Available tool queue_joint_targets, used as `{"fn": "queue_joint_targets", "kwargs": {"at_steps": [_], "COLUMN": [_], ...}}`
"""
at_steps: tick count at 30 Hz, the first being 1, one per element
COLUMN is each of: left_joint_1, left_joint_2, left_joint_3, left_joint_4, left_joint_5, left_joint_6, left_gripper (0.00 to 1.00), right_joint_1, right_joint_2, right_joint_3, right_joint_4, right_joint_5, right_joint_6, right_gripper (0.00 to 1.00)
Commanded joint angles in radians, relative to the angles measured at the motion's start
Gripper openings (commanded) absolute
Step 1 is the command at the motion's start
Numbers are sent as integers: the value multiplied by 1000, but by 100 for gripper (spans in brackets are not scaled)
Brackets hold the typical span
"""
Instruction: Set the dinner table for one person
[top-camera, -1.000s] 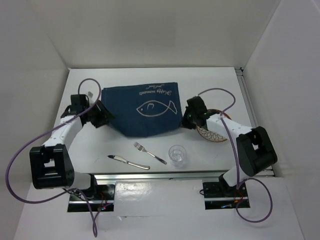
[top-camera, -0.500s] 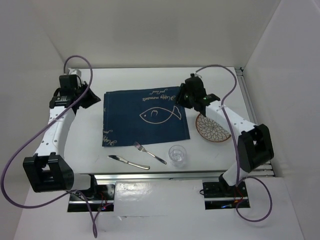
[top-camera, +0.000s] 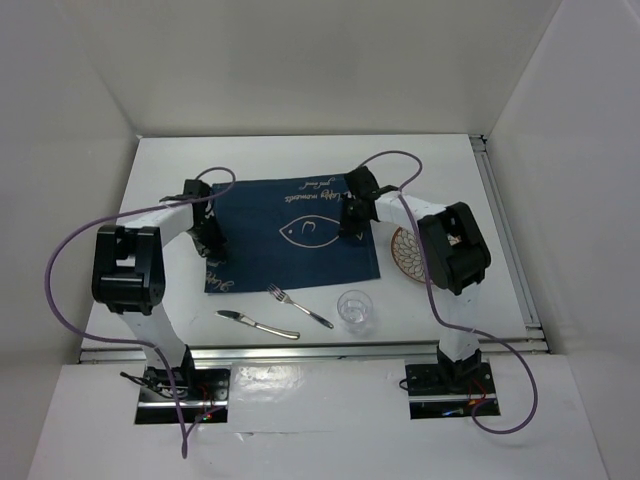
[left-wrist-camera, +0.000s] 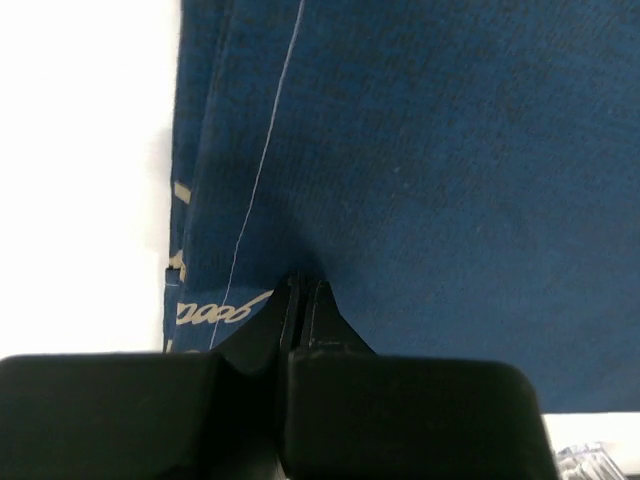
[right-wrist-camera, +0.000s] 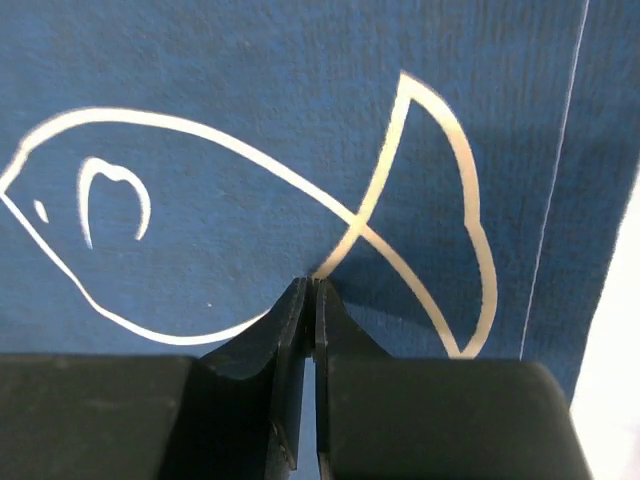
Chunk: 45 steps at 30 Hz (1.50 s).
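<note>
**Q:** Where is the dinner table?

**A:** The dinner table (top-camera: 250, 155) spreads from my 2 bases toward 12 o'clock, white and matte. A navy placemat (top-camera: 295, 250) lies flat at its centre.

**Q:** What is your left gripper doing?

**A:** My left gripper (left-wrist-camera: 303, 285) is pressed fully closed. Its tips are down on the placemat near the 9 o'clock edge, just beside the stitched hem. I cannot tell whether any cloth is nipped between the fingers.

**Q:** And the right?

**A:** My right gripper (right-wrist-camera: 312, 285) has its jaws drawn together to a hairline slit. The tips touch the cloth where the tail of the fish outline (right-wrist-camera: 356, 230) crosses, toward the mat's 3 o'clock side. It grips nothing I can make out.

**Q:** What else is on the table?

**A:** A fork (top-camera: 300, 306) lies just off the mat's 6 o'clock edge. A knife (top-camera: 257, 324) is at 7 o'clock and a glass (top-camera: 355, 308) at 5 o'clock. A patterned plate (top-camera: 404, 252) sits just beside the mat at 3 o'clock, partly hidden behind my right arm.
</note>
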Motion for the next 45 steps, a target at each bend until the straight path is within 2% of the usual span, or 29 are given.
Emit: {"fn": "queue_joint_targets", "kwargs": {"at_steps": [1, 9, 13, 22, 28, 30, 32, 37, 38, 39, 42, 44, 45], "left_joint_1": [-45, -113, -144, -122, -122, -122, -122, -131, -131, -131, -131, -131, -131], "left_joint_2": [76, 229, 248, 239, 168, 138, 79, -34, -53, -71, -136, -200, -232], "left_joint_3": [84, 236, 283, 296, 273, 273, 263, 348, 361, 377, 438, 449, 449], "left_joint_4": [-5, -47, -73, -93, -84, -84, -84, -156, -171, -183, -240, -260, -260], "left_joint_5": [-54, -87, -124, -147, -144, -132, -101, -95, -104, -104, -104, -95, -95], "left_joint_6": [-25, -46, -56, -46, -37, -37, -27, -7, -7, -7, 13, 23, 23], "left_gripper": [0, 0, 0, 0, 0, 5, 12, 40, 41, 41, 41, 42, 42], "right_joint_1": [-11, -68, -100, -111, -111, -111, -111, -111, -111, -111, -88, -77, -65], "right_joint_2": [-13, -4, -4, 31, 10, -13, -22, -56, -68, -99, -206, -289, -391], "right_joint_3": [4, -80, -91, -5, -40, -28, 15, 168, 217, 240, 266, 183, 140], "right_joint_4": [-15, -6, -6, -26, -7, -16, -38, -107, -131, -147, -193, -208, -222], "right_joint_5": [14, 77, 93, 112, 103, 103, 89, 68, 68, 68, 68, 80, 92], "right_joint_6": [-10, 45, 45, 45, 36, 36, 12, -28, -28, -28, -28, -28, -18], "right_gripper": [4, 1, 1, 1, 1, 3, 9, 26, 29, 41, 54, 65, 68]}}
